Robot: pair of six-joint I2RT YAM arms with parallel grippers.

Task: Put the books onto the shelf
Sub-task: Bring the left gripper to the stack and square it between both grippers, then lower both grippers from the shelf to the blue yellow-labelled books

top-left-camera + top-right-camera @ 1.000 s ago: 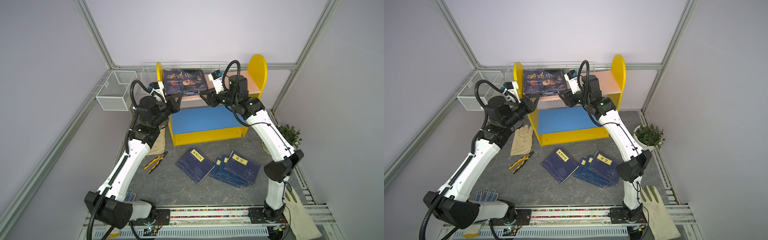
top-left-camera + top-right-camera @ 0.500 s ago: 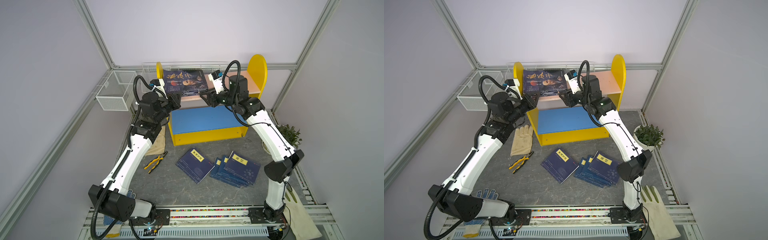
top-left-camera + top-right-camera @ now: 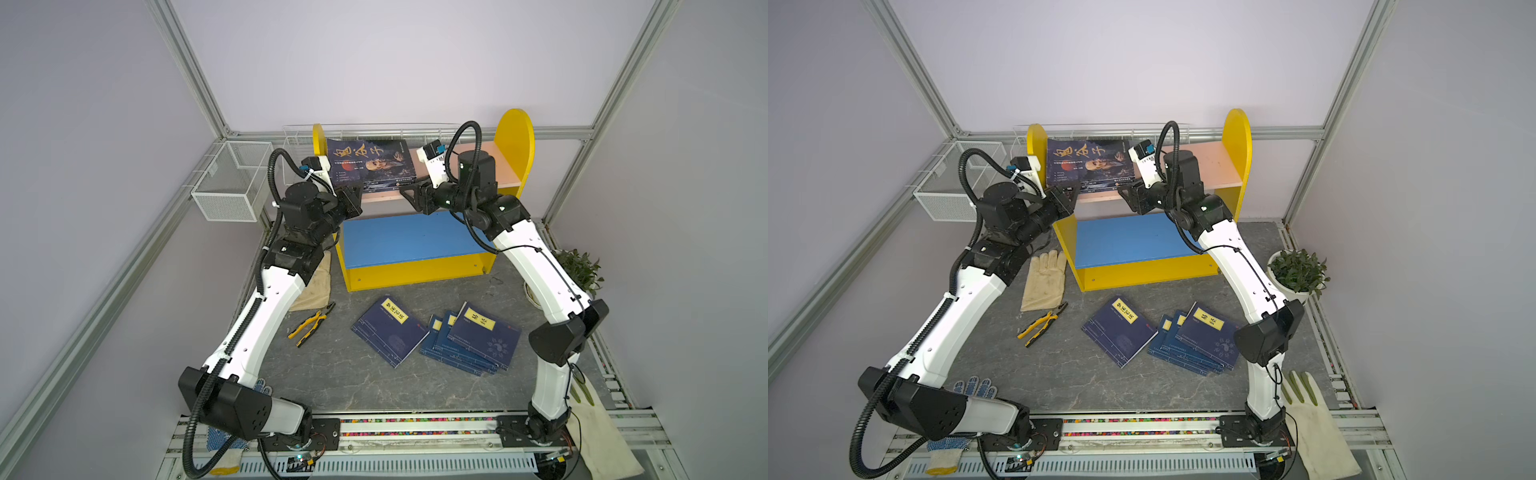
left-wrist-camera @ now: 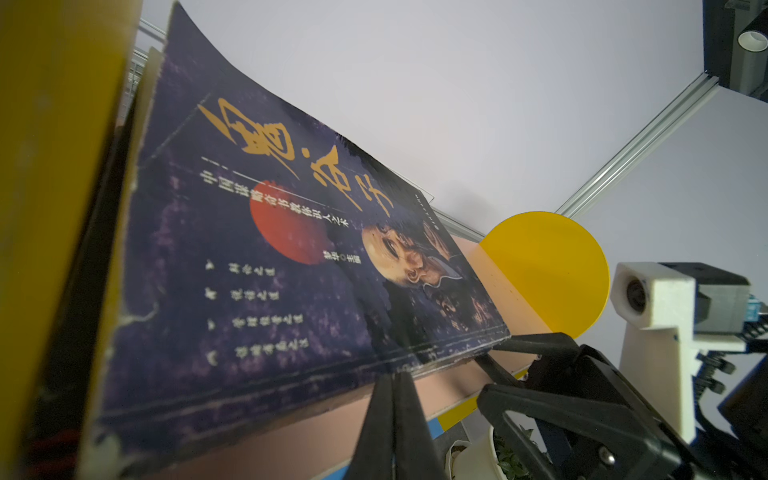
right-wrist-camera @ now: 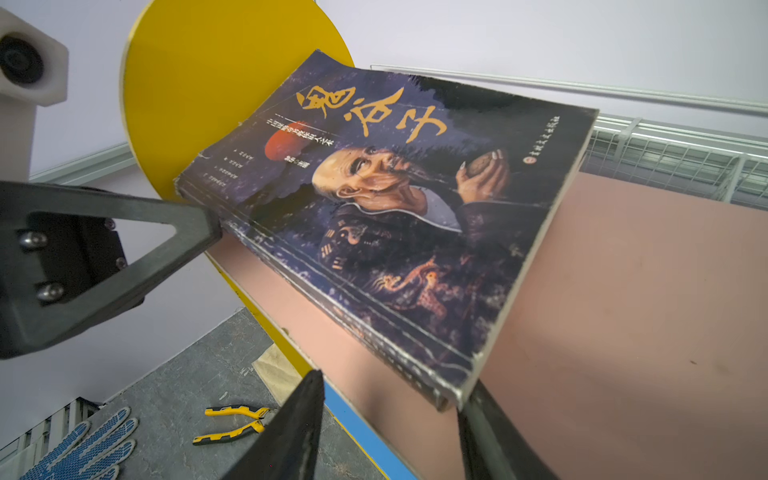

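Both at books (image 3: 370,166): left jaws closed, touching edge; right jaws half-open at corner.

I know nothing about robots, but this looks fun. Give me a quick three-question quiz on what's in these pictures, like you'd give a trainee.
1. True or false: the glossy paperback lies on the pink upper board of the shelf.
2. Which gripper is shut? A. left gripper B. right gripper C. both
3. Where do the navy books lie?

Key
1. True.
2. A; the right gripper stands open at the paperback's corner.
3. On the table, in front of the shelf.
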